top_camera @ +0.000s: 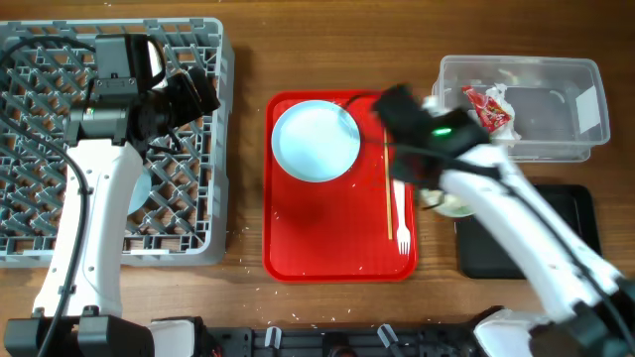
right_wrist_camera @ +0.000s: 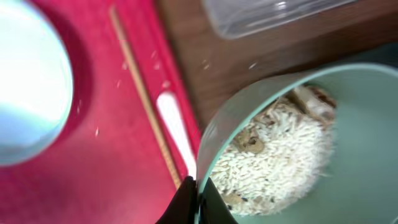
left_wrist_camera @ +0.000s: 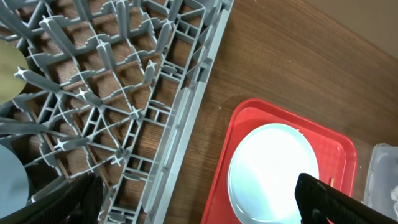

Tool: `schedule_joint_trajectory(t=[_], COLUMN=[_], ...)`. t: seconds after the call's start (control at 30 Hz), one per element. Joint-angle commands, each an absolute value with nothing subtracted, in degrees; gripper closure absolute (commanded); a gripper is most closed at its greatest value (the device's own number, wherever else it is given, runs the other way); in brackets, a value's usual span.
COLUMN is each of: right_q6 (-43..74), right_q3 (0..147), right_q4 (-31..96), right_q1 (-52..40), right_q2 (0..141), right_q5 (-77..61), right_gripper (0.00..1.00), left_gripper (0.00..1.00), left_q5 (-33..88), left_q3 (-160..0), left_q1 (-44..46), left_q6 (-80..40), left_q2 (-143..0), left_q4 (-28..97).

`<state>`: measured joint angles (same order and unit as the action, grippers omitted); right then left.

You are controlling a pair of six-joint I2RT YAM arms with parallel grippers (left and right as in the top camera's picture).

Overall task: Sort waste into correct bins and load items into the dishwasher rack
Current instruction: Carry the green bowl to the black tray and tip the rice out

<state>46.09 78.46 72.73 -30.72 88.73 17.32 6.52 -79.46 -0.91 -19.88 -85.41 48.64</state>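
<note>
My right gripper (right_wrist_camera: 198,194) is shut on the rim of the pale green bowl (right_wrist_camera: 348,124), which holds whitish rice scraps (right_wrist_camera: 280,155). Seen from overhead, the bowl (top_camera: 452,205) is between the red tray and the black bin (top_camera: 526,233). The clear bin (top_camera: 556,124) holds a red wrapper (top_camera: 488,107) and a white napkin (top_camera: 499,94). On the red tray lie the pale blue plate (top_camera: 316,141), the wooden stick (top_camera: 388,188) and the white fork (top_camera: 401,213). My left gripper (top_camera: 196,94) hangs open over the dishwasher rack (top_camera: 40,228), near its right edge.
The red serving tray (top_camera: 327,248) sits mid-table between the rack and the bins. In the left wrist view the rack (left_wrist_camera: 186,106) holds a pale blue bowl (left_wrist_camera: 12,186) and a yellowish cup (left_wrist_camera: 9,71) at the left edge. Bare wooden table (left_wrist_camera: 292,56) separates rack and tray.
</note>
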Motion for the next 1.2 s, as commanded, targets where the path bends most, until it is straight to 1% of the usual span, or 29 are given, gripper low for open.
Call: schedule_joint_trajectory(t=[0.0, 0.1, 0.27, 0.37, 0.43, 0.53, 0.8, 0.83, 0.93, 1.03, 1.1, 1.17], right_q6=[35.77, 28.58, 17.28, 9.8, 7.49, 3.27, 2.72, 1.06, -0.25, -4.43, -7.35, -10.41], right_q3=[79.55, 79.35, 76.31, 73.65, 71.07, 67.81, 66.06, 66.06, 66.04, 65.95, 65.95, 65.95], right_q4=[73.12, 73.14, 71.83, 71.24, 71.18, 70.26, 72.82, 72.88, 73.25, 74.37, 74.54, 77.3], right_q1=[-14.22, -2.57, 19.35, 29.52, 35.0, 39.66, 45.08, 46.17, 48.93, 51.75, 52.99, 54.59], right_q2=[82.94, 83.05, 83.15, 83.15, 83.15, 83.15, 86.24, 86.85, 89.43, 94.32, 97.34, 100.49], right_q5=[8.03, 0.25, -10.59, -22.52, -26.87, -34.85, -48.77, -51.68, -53.25, -53.8, -56.27, -58.89], right_gripper=[0.96, 0.96, 0.96, 0.96, 0.96, 0.96, 0.96, 0.96, 0.96, 0.96, 0.96, 0.96], left_gripper=[0.0, 0.0, 0.0, 0.0, 0.0, 0.0, 0.0, 0.0, 0.0, 0.0, 0.0, 0.0], left_q5=[6.98, 6.98, 6.98, 6.98, 6.98, 6.98, 6.98, 6.98, 6.98, 6.98, 6.98, 6.98], left_q3=[-79.9, -79.9, -79.9, -79.9, -79.9, -79.9, -79.9, -79.9, -79.9, -79.9, -79.9, -79.9], left_q1=[-1.02, -1.02, -1.02, -1.02, -1.02, -1.02, -1.02, -1.02, -1.02, -1.02, -1.02, -1.02], left_q6=[-20.38, -20.38, -20.38, -20.38, -20.38, -20.4, -20.4, -20.38, -20.38, -20.38, -20.4, -20.38], left_q2=[-84.86, -84.86, -84.86, -84.86, -84.86, -84.86, -84.86, -84.86, -84.86, -84.86, -84.86, -84.86], left_q4=[48.51, 48.53, 48.53, 48.53, 48.53, 48.53, 48.53, 48.51, 48.53, 48.53, 48.53, 48.51])
